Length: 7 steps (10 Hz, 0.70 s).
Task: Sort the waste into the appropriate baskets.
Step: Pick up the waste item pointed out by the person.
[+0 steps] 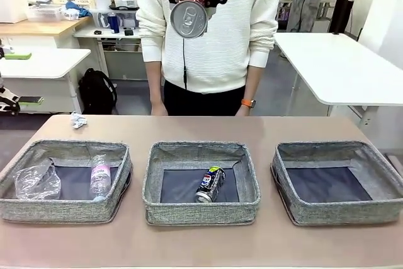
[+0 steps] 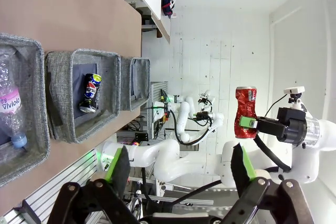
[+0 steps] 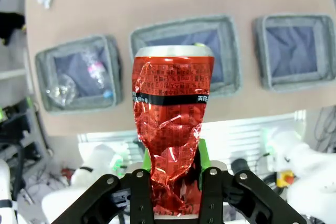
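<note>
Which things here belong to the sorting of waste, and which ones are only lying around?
Belong to the job: crushed red can, Pepsi can, plastic bag, small bottle, paper ball, left basket, middle basket, right basket.
Only lying around: black backpack, white side table.

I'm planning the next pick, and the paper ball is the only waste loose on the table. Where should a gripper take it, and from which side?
Pinch the paper ball across its middle from straight above. It is a small crumpled lump lying on the table beyond the left basket, and no side looks better than another.
</note>
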Each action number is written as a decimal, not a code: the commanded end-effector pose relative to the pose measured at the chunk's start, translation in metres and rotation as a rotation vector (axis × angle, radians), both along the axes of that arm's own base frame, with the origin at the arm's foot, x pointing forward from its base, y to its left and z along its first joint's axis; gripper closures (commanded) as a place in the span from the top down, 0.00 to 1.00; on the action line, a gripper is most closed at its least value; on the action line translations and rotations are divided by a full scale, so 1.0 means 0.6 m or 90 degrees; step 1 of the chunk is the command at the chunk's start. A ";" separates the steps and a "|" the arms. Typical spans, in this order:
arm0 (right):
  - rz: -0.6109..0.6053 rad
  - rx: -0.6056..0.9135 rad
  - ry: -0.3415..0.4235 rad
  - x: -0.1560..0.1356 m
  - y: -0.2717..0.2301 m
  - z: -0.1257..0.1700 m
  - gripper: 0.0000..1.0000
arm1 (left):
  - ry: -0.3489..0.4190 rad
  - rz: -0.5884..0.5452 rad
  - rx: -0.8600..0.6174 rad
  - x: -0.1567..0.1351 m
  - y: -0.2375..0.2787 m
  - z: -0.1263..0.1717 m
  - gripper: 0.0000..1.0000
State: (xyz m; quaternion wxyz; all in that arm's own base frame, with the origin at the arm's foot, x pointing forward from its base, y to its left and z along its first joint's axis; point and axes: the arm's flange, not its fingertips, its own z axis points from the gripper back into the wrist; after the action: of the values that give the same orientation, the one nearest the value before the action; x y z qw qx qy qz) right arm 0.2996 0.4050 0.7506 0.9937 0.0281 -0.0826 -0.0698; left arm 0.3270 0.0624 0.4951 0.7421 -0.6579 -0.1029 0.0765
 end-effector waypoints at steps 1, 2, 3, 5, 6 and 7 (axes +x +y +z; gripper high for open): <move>0.001 0.002 0.001 -0.003 -0.002 0.001 0.35 | -0.004 -0.002 -0.008 -0.001 -0.001 0.004 1.00; 0.001 0.002 0.001 -0.003 -0.002 0.001 0.35 | -0.004 -0.002 -0.008 -0.001 -0.001 0.004 1.00; 0.001 0.002 0.001 -0.003 -0.002 0.001 0.35 | -0.004 -0.002 -0.008 -0.001 -0.001 0.004 1.00; 0.001 0.002 0.001 -0.003 -0.002 0.001 0.35 | -0.004 -0.002 -0.008 -0.001 -0.001 0.004 1.00; 0.001 0.002 0.001 -0.003 -0.002 0.001 0.35 | -0.004 -0.002 -0.008 -0.001 -0.001 0.004 1.00; 0.001 0.002 0.001 -0.003 -0.002 0.001 0.35 | -0.004 -0.002 -0.008 -0.001 -0.001 0.004 1.00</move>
State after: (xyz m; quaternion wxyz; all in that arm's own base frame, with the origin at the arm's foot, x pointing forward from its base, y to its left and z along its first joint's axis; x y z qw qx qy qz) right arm 0.2992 0.4053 0.7507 0.9938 0.0283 -0.0825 -0.0692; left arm 0.3270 0.0624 0.4951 0.7421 -0.6579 -0.1029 0.0765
